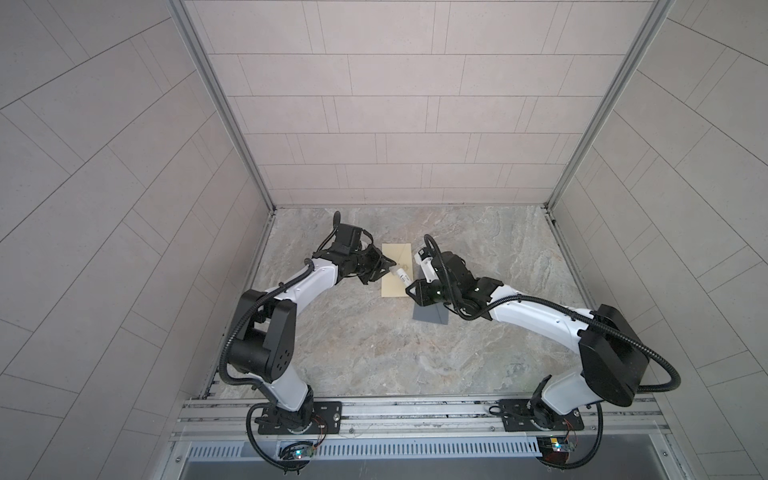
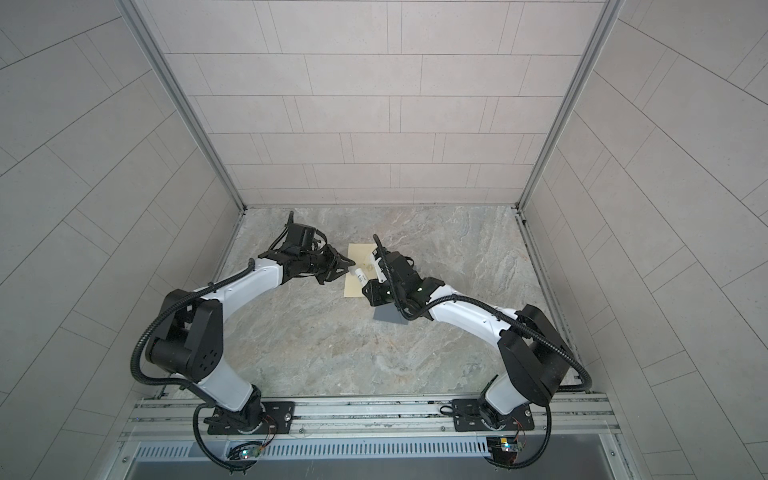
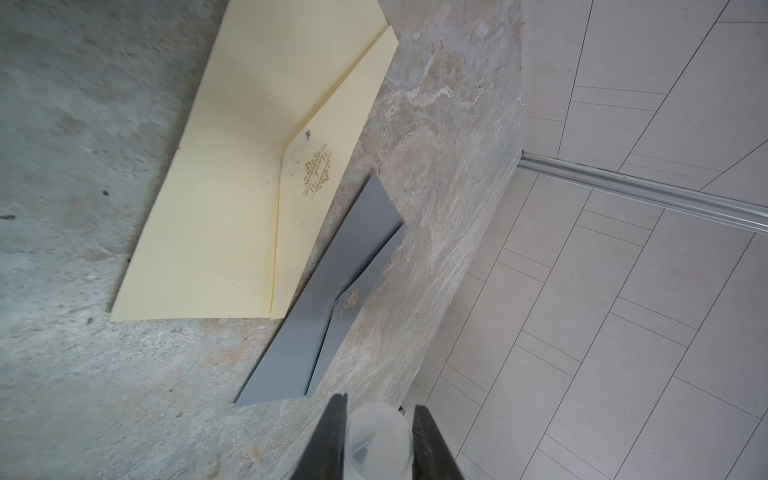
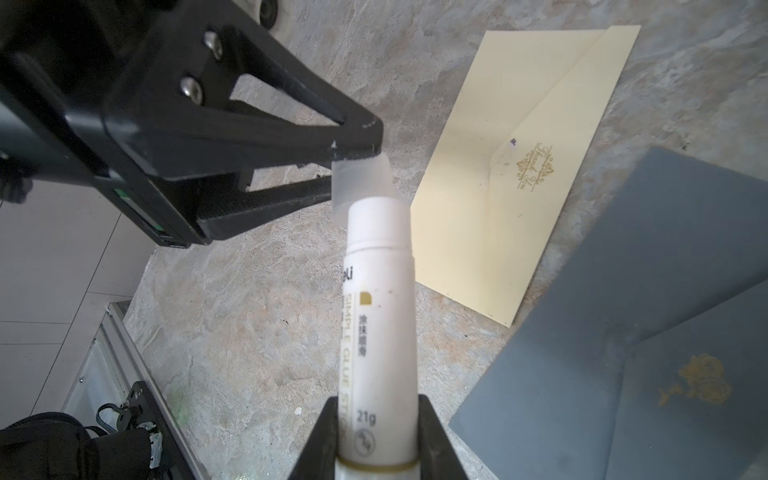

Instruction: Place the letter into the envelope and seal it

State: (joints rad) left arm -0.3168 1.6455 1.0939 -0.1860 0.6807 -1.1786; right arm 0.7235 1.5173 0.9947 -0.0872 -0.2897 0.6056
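While right gripper (image 4: 376, 419) clamps cylindrical glue stick (image 4: 378, 291), left gripper (image 3: 378, 419) pinches translucent cap (image 4: 361, 178).

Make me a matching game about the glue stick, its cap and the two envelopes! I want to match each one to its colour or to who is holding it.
Things:
1. glue stick
2. cap
3. far envelope, the one farther from the robot's bases
4. near envelope, the one closer to the bases

Colour or holder:
A. grey
B. pinched by the left gripper
C. pale yellow
D. clamped in the right gripper

Pairs: 1-D, 2-B, 3-C, 4-A
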